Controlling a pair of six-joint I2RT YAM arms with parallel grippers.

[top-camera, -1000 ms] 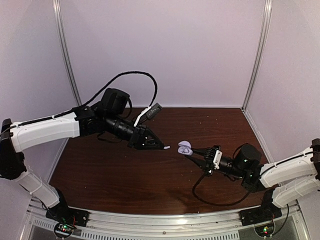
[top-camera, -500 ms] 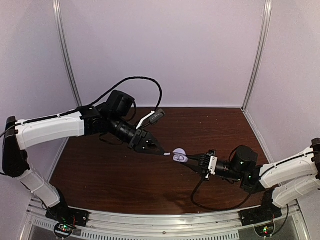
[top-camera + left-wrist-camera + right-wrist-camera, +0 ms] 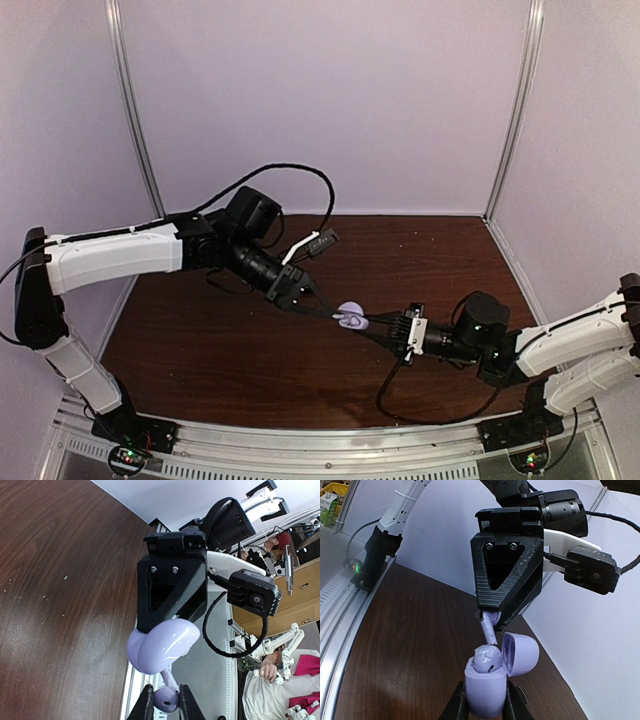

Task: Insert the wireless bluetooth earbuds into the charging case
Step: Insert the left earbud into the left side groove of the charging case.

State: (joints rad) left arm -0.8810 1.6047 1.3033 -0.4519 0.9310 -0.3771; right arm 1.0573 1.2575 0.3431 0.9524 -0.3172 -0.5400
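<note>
My right gripper (image 3: 485, 706) is shut on the lavender charging case (image 3: 485, 690) and holds it upright above the table with its lid (image 3: 521, 654) hinged open. One earbud (image 3: 487, 659) sits in the case. My left gripper (image 3: 165, 703) is shut on the second earbud (image 3: 166, 699), whose stem (image 3: 488, 628) points down and touches the top of the case. In the top view the case (image 3: 349, 317) hangs between the left gripper (image 3: 325, 311) and the right gripper (image 3: 368, 325) at mid table.
The brown wooden table (image 3: 200, 340) is walled in by white panels at the back and sides. A black cable (image 3: 430, 405) loops in the air from the right arm. A metal rail (image 3: 320, 440) runs along the near edge.
Both arms have moved toward each other. The left gripper with its earbud came right and down, the right gripper with the case came left, and the two now meet.
</note>
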